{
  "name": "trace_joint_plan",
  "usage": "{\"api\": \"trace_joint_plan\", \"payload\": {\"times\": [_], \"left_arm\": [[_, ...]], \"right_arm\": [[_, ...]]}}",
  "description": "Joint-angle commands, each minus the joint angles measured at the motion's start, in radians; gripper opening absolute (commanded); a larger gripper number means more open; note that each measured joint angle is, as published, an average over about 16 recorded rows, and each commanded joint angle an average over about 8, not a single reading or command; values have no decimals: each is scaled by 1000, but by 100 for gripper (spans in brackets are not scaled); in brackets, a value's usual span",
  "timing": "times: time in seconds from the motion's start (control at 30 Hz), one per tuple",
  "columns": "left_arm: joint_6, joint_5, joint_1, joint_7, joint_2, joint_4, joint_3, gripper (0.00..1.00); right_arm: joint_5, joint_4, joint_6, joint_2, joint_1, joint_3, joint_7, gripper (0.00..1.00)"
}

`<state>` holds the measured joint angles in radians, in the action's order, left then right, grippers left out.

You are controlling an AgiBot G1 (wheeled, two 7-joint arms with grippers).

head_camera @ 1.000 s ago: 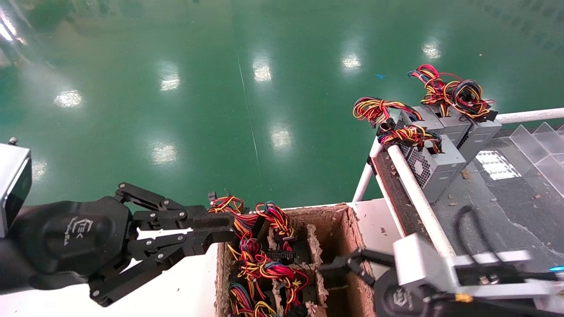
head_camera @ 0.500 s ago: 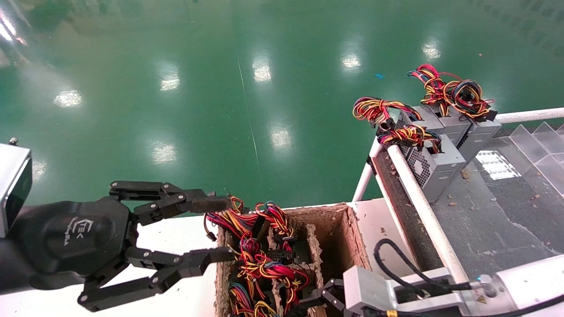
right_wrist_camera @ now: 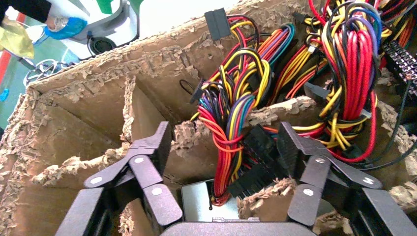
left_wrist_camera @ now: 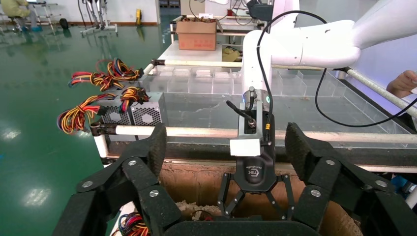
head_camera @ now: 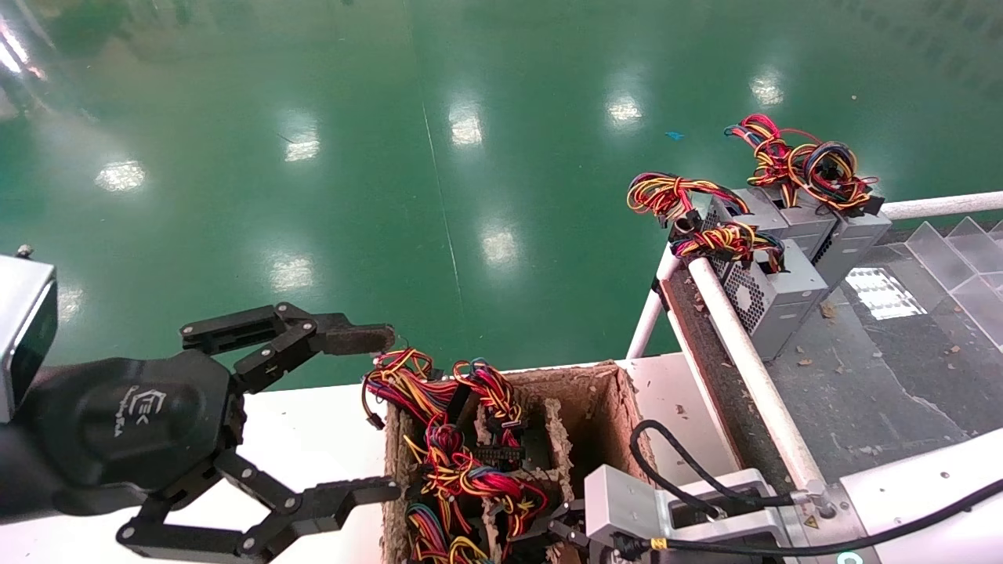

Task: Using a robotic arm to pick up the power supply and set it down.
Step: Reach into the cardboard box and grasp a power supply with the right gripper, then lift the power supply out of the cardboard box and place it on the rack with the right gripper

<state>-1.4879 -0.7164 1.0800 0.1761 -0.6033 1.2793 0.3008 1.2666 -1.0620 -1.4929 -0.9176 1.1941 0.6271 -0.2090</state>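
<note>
the right gripper (right_wrist_camera: pixel 223 147) hangs spread wide, grasping nothing, inside the cardboard box (right_wrist_camera: pixel 74 103), just above a power supply (right_wrist_camera: pixel 199 201) whose silver-grey top shows low in a compartment between the torn dividers (right_wrist_camera: pixel 206 132). its bundle of red, yellow, orange and black wires (right_wrist_camera: pixel 236 98) rises between the two fingers, with more wire bundles tangled beside it. the left gripper (head_camera: pixel 368 415) hovers released, fingers far apart, at the box's left edge over the white table (head_camera: pixel 313 423). farther right, more silver supplies (head_camera: pixel 772 294) with perforated vents stand behind a white rail (head_camera: pixel 744 360). beyond lies the green floor (head_camera: pixel 392 157).
</note>
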Motion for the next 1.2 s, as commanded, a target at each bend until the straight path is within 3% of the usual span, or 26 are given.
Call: {"api": "trace_joint_plan", "payload": {"times": [0.03, 0.33, 0.77, 1.2], "left_arm": [[0, 0, 0, 0, 0, 0, 0, 100], [0, 0, 0, 0, 0, 0, 1, 100], [0, 1, 0, -1, 0, 0, 1, 100], [1, 1, 0, -1, 1, 0, 2, 100]], "right_arm": [[1, 8, 1, -7, 1, 2, 2, 0], [19, 8, 21, -13, 4, 3, 16, 0], [37, -128, 63, 22, -31, 0, -26, 0], [-67, -167, 74, 77, -61, -66, -7, 0]]}}
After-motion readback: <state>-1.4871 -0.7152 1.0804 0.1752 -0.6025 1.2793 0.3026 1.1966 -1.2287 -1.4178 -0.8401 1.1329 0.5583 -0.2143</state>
